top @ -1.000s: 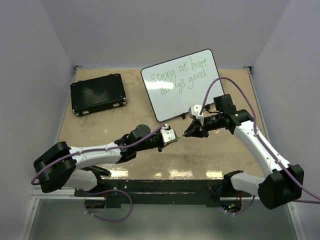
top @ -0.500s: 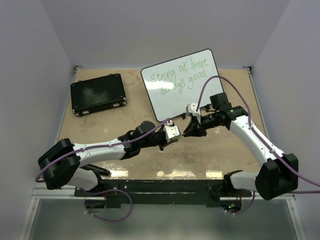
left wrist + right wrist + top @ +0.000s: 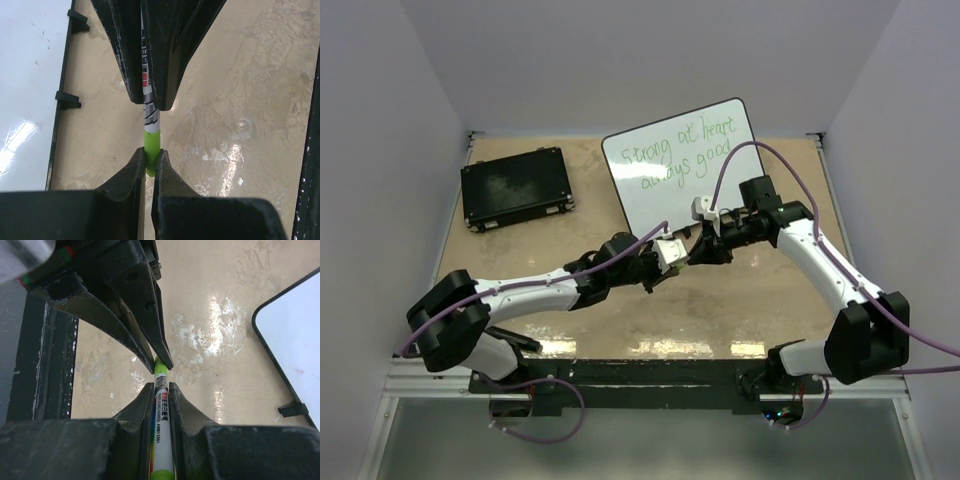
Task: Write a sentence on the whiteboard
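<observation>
The large glossy white rectangular whiteboard [image 3: 670,205] with its thin black rim lies at the back of the tan surface [image 3: 520,255], the green handwritten sentence [image 3: 678,155] across it. Just beside its near edge, the left claw [image 3: 672,252] pinches the green end of a white marker [image 3: 151,117], and the right claw [image 3: 708,246] pinches its barrel.

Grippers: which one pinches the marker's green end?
The left gripper; the right gripper clamps the marker by its white printed barrel instead.

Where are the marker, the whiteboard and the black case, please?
marker [image 3: 161,432]: right wrist view, white printed barrel.
whiteboard [image 3: 655,212]: top external view, bare surface below the writing.
black case [image 3: 515,187]: top external view, top face centre.
</observation>
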`<state>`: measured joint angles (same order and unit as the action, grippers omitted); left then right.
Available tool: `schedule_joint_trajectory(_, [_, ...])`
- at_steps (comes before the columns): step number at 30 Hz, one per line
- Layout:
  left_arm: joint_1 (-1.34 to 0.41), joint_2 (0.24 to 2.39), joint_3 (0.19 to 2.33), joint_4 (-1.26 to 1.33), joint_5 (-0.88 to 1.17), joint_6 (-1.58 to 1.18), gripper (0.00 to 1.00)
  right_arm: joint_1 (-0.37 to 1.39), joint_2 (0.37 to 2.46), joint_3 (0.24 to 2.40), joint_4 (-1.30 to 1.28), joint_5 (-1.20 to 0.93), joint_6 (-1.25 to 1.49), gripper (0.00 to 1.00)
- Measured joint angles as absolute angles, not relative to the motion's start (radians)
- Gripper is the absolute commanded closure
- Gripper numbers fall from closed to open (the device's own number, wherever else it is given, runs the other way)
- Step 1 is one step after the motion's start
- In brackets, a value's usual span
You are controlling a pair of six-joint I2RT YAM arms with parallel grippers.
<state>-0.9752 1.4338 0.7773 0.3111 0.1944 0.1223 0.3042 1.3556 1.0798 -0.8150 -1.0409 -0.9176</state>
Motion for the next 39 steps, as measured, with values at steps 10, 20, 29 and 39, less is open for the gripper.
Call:
schedule_joint_trajectory(10, [-0.975,1.527,0.872,0.234,0.181,0.088,1.0,0.29,1.408,1.094,-0.822,-1.018,-0.924,1.0])
schedule_joint_trajectory(20, [-0.962,1.579,1.108,-0.159,0.199,0.102,1.0,0.279,1.445,1.119,-0.839,-1.069,-0.928,1.0])
schedule_joint_trajectory(29, [-0.962,1.589,0.872,0.336,0.244,-0.021,0.93,0.251,1.459,1.132,-0.927,-1.066,-1.043,1.0])
schedule_joint_trajectory(39, [-0.955,1.406,0.69,0.689,0.239,-0.066,0.34,0.283,1.557,1.147,-1.016,-1.122,-1.121,1.0])
